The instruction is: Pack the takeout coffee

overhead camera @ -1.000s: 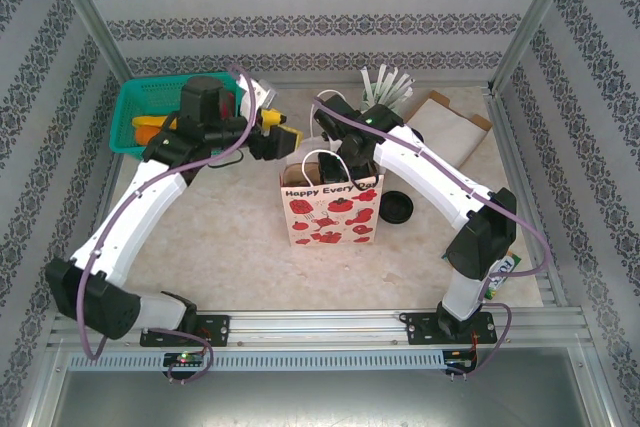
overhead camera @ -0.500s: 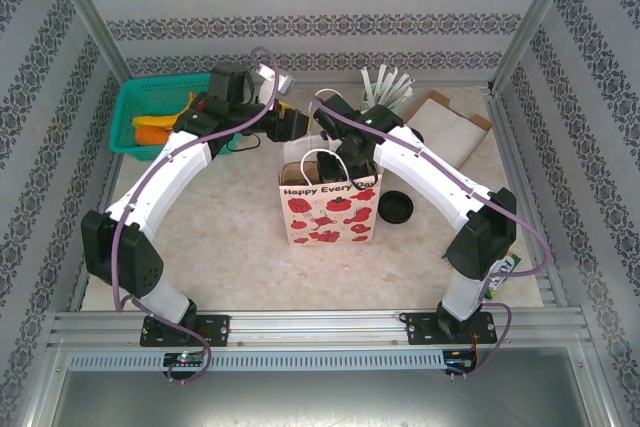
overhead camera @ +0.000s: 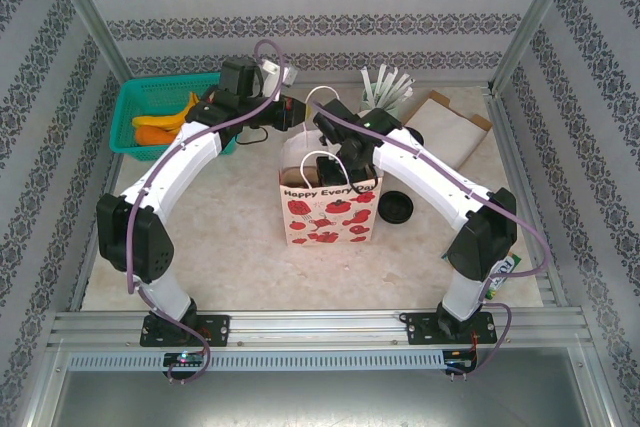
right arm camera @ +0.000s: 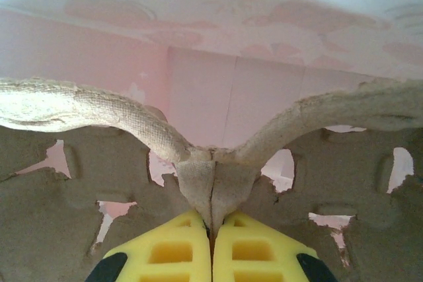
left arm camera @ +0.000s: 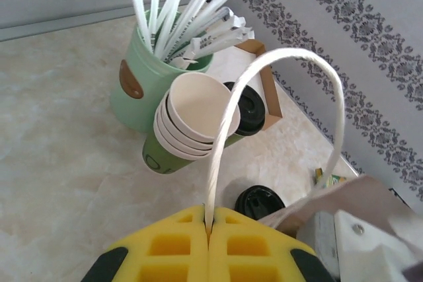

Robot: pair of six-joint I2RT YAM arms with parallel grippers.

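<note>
Two grippers, one bag: how do they stand? asked Ana.

The left gripper (left arm camera: 209,219) is pressed together on the bag's white handle (left arm camera: 277,57), Ben said, and the cord stands in an arch above the yellow pads (left arm camera: 168,246). The right gripper (right arm camera: 211,226) is down inside the paper bag (overhead camera: 330,215), pinched on the middle ridge of a brown pulp carrier (right arm camera: 79,183), with pink bag wall behind it.

And the takeout coffee?

From above, a dark round shape sits in the bag's mouth, but that is the right gripper's own black body, not the takeout coffee (overhead camera: 318,170).

What lies past the handle?

A stack of lidless cups (left arm camera: 192,117) standing upright, just beside a green holder of wrapped straws (left arm camera: 135,90). A loose black lid (left arm camera: 259,201) lies on the table, nearer the right gripper.
</note>
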